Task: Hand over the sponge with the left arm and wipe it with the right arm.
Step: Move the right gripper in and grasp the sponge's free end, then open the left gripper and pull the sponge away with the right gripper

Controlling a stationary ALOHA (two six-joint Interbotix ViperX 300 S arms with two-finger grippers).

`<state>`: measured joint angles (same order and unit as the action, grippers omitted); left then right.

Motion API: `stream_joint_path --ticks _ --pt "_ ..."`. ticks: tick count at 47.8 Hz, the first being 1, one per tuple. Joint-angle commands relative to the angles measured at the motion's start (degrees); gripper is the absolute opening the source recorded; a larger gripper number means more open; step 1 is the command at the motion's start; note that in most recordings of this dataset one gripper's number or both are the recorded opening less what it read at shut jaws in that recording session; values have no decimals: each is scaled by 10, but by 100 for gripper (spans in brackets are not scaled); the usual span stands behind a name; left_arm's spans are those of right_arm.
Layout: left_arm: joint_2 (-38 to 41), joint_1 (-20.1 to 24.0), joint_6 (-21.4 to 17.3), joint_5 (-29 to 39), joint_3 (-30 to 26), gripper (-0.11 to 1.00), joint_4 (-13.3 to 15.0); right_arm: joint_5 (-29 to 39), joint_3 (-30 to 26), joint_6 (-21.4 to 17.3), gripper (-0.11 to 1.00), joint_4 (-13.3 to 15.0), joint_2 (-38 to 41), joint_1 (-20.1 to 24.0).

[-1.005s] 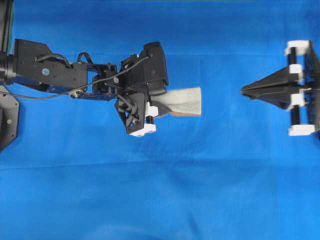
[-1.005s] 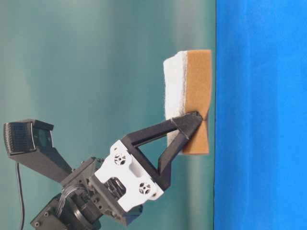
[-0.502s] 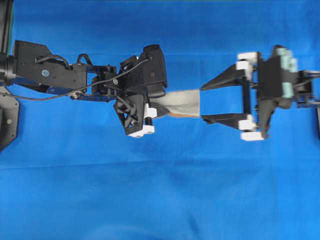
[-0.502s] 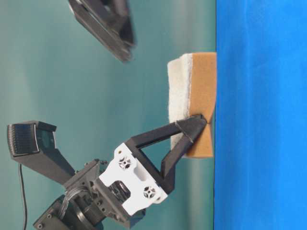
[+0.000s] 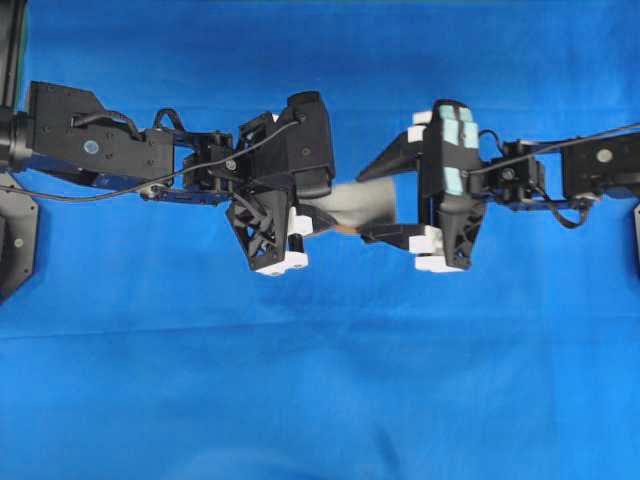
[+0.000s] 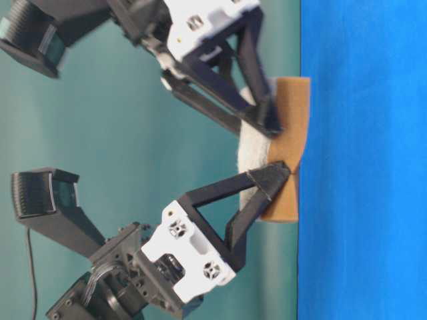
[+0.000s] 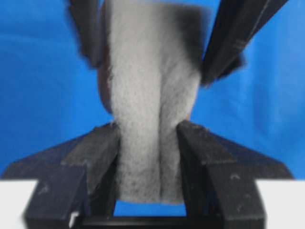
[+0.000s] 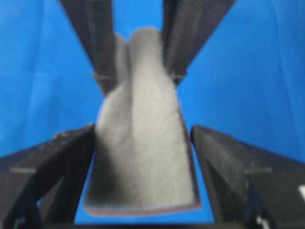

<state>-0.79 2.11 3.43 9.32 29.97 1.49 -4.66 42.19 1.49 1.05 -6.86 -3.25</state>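
The sponge, grey-white fuzz over an orange base, is held level well above the blue cloth. My left gripper is shut on its left end, pinching it narrow between both fingers. My right gripper, with teal patches on its body, stands open around the sponge's free right end. In the right wrist view the sponge lies between the spread fingers, with a blue gap on the right side. In the table-level view both grippers, left and right, meet at the sponge.
A blue cloth covers the whole table. A black base plate sits at the left edge. Cables loop along the left arm and the right arm.
My right gripper has opened and moved in from the right edge until its fingers straddle the sponge's free end. The left gripper has kept its grip and barely moved.
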Motion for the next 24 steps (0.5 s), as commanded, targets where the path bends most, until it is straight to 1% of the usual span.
stream_joint_path --ticks 1,8,24 --pt "-16 -5 0 -4 -7 29 1 -4 -16 1 74 1 4 -3" --pt "-16 -6 0 -5 -7 29 1 -4 -22 0 74 1 24 -3" --pt "-16 -8 0 -9 -6 29 1 -4 -24 1 72 1 25 -3"
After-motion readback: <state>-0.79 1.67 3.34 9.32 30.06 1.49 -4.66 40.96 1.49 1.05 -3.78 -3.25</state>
